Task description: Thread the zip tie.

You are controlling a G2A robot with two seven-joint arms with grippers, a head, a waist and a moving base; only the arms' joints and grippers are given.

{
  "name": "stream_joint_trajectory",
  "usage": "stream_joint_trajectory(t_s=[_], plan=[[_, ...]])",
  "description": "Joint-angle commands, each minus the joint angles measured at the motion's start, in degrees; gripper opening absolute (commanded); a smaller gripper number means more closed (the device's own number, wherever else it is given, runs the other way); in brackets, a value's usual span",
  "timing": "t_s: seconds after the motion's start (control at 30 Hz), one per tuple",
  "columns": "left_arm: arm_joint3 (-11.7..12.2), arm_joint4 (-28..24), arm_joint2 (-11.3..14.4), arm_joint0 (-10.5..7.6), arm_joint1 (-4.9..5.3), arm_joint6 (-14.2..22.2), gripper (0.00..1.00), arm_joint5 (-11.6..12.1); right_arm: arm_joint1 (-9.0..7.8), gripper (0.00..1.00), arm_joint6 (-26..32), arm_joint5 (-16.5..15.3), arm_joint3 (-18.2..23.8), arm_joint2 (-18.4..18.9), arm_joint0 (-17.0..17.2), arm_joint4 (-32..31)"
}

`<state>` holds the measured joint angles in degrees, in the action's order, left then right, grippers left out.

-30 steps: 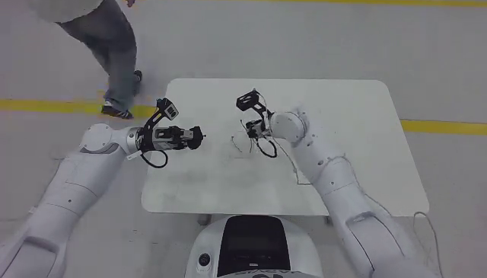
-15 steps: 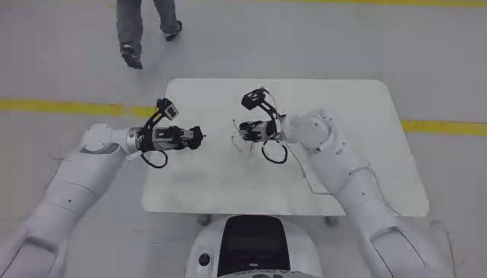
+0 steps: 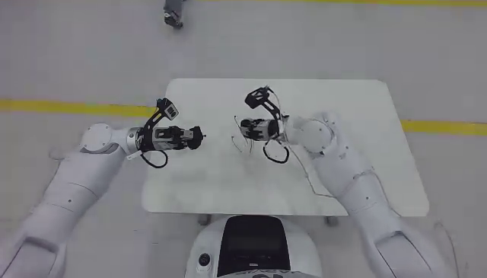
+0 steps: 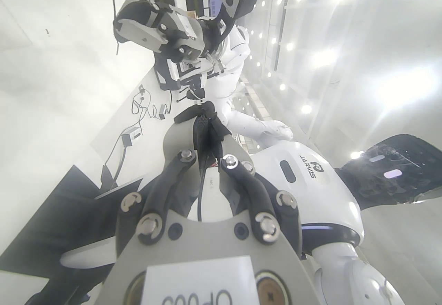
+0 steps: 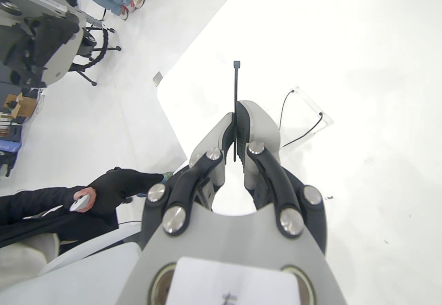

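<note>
The zip tie [image 5: 236, 88] lies crosswise in my right jaws, which pinch its strap, head end out to the side, above the tabletop [image 5: 345, 26]; it aims to one side of my left jaws, pressed together, facing it, near but apart

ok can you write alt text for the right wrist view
The right gripper is shut on a thin black zip tie, whose square head end sticks out crosswise to the fingers, over a white table. Two thin black strips are at a clear holder on the table beyond.
</note>
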<state>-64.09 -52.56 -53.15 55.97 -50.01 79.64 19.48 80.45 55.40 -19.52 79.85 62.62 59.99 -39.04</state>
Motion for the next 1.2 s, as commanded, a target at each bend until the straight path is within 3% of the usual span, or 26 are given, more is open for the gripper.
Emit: stream_joint_trajectory(t_s=[0.0,0.23,0.4,0.7,0.9,1.03,1.17], plan=[[0.00,0.00,0.00,0.00,0.00,0.00,0.00,0.00,-0.52,0.00,-0.83,0.04,1.56,-0.16,0.65,0.28],[0.00,0.00,0.00,0.00,0.00,0.00,0.00,0.00,-3.75,0.00,-6.58,0.04,7.73,-5.15,1.32,0.39],[0.00,0.00,0.00,0.00,0.00,0.00,0.00,0.00,-6.89,0.00,-15.94,0.04,9.60,-10.00,-0.14,-1.40],[0.00,0.00,0.00,0.00,0.00,0.00,0.00,0.00,-6.89,0.00,-15.94,0.04,9.60,-10.00,-0.14,-1.40],[0.00,0.00,0.00,0.00,0.00,0.00,0.00,0.00,-7.63,0.00,-23.05,0.04,11.78,-8.65,1.91,0.14],[0.00,0.00,0.00,0.00,0.00,0.00,0.00,0.00,-9.34,0.00,-26.65,0.04,14.45,-10.66,1.67,2.58],[0.00,0.00,0.00,0.00,0.00,0.00,0.00,0.00,-12.12,0.00,-31.04,0.04,15.25,-15.47,-0.88,3.05]])
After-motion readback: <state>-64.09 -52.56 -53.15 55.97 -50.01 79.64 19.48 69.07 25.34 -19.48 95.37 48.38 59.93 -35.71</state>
